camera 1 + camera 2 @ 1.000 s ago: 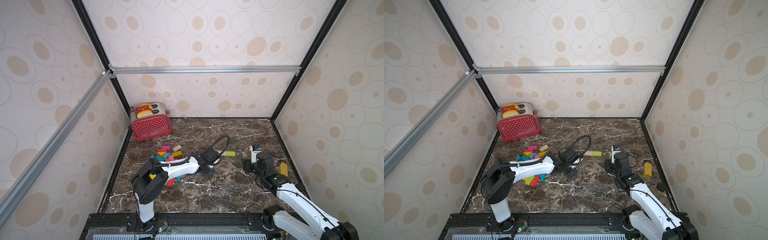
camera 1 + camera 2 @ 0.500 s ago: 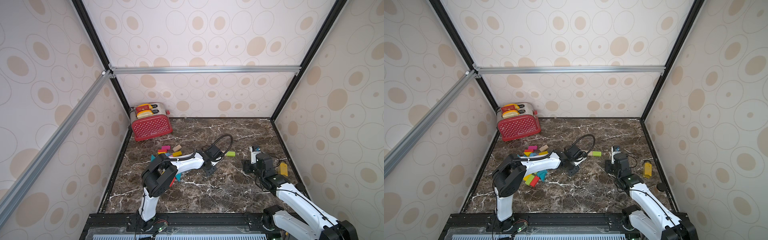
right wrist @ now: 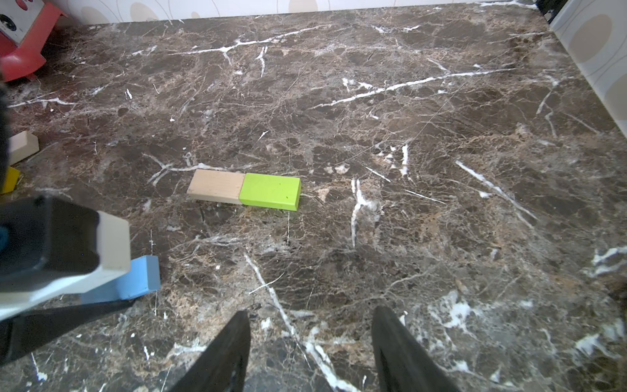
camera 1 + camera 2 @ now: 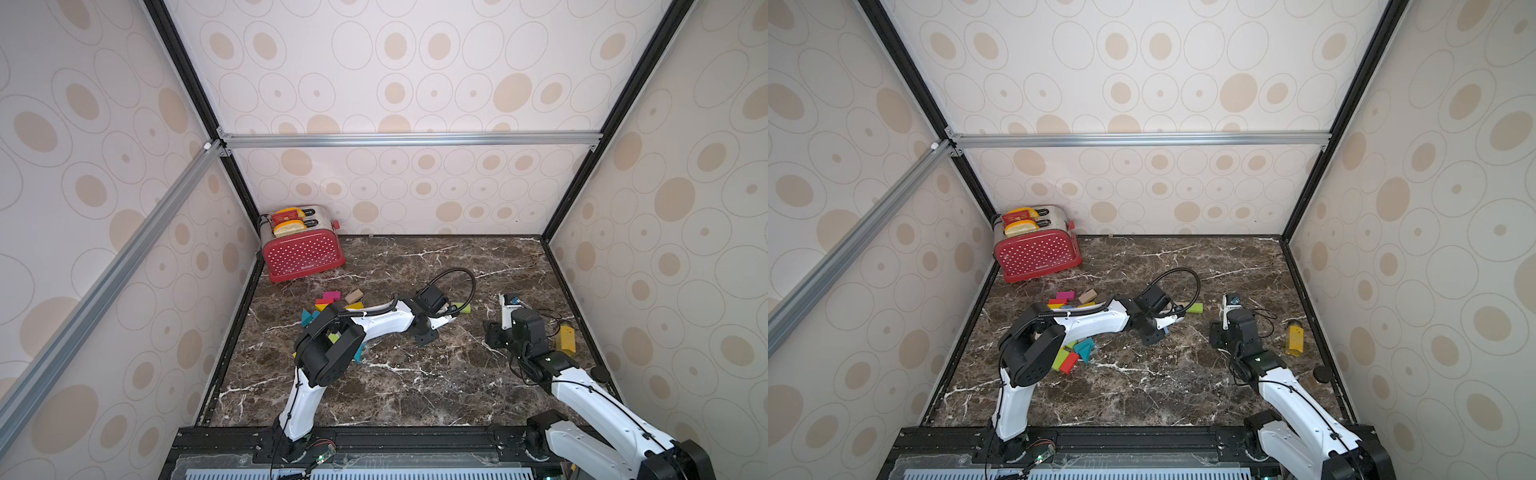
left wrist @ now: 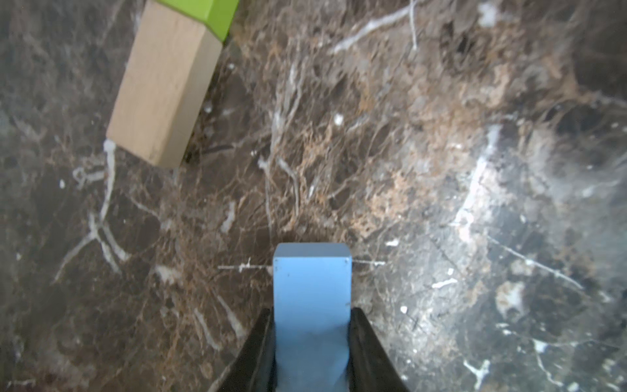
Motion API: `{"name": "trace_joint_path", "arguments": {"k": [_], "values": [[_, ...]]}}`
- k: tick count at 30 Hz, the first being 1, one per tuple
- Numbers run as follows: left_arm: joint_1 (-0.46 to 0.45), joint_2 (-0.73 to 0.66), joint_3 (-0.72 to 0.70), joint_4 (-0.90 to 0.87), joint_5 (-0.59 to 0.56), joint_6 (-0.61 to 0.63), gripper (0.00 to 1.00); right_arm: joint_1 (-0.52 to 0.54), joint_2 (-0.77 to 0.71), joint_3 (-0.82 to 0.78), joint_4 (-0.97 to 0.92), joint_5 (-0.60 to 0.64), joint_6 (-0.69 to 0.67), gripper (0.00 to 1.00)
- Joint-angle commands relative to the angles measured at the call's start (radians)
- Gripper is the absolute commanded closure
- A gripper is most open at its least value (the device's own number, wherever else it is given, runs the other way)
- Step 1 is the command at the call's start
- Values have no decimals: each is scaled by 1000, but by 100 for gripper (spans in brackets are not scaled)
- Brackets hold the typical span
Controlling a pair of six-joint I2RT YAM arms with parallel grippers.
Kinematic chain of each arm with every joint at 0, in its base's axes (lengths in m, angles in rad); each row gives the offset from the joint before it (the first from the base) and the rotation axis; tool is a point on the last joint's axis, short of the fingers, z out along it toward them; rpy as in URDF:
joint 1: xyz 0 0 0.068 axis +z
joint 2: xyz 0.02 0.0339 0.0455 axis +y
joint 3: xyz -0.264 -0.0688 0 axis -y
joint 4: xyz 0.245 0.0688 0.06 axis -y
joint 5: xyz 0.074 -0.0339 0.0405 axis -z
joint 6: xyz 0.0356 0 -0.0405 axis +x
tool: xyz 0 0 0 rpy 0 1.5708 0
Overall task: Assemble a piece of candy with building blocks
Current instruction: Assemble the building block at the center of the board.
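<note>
Two laid blocks: a bare wood block [image 3: 216, 186] and a green block [image 3: 270, 190] lie flat, end to end and touching, in one straight row near the middle of the table [image 3: 441, 152].
Held block: one blue block [image 5: 311, 271], apart from the row, near the wood block's free end and low over the marble. Whether it touches the marble cannot be told.
Loose blocks: one pile [image 4: 1084, 348] toward the table's left side, with pink, red, yellow, teal, green and bare wood among them. The left arm [image 4: 1096, 322] lies across it, so no count can be given.
Other things: one red toaster [image 4: 303, 253] in the back left corner and one mustard-yellow bottle [image 4: 566, 337] close to the right edge.
Edges: walls [image 4: 415, 195] close the table at the left, back and right. A black frame rail [image 4: 415, 436] runs along the front.
Open room: bare marble from the row to the back wall, from the green block's end to the right wall, and across the front half of the table.
Left gripper [image 5: 311, 312]: pinching the blue block, its black fingers [image 5: 261, 339] pressed on both flanks, with the block sticking out past the tips.
Right gripper [image 3: 308, 353]: spread, with nothing between the fingers, above bare marble and well apart from the row it faces.
</note>
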Motion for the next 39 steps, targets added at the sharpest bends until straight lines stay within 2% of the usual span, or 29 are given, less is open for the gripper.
{"name": "trace_joint_path", "arguments": {"k": [1,14,20,24,30,33,36,39], "values": [[6,43,60,8,53,121,76,-6,-27,-17,13,25,13,39],[15,163,227,-67,59,234,80,-6,-14,-26,31,25,22,39],[23,207,285,-116,64,273,74,-5,-9,-31,39,21,26,39],[23,214,293,-124,62,285,65,-5,-5,-33,43,15,26,39],[23,172,246,-79,49,268,51,-6,2,-33,46,6,24,39],[23,137,213,-48,27,245,49,-6,1,-32,46,6,24,39],[24,75,154,11,-13,177,49,-6,1,-35,48,1,24,39],[23,-15,33,132,-62,69,47,-6,1,-36,56,-16,22,39]]}}
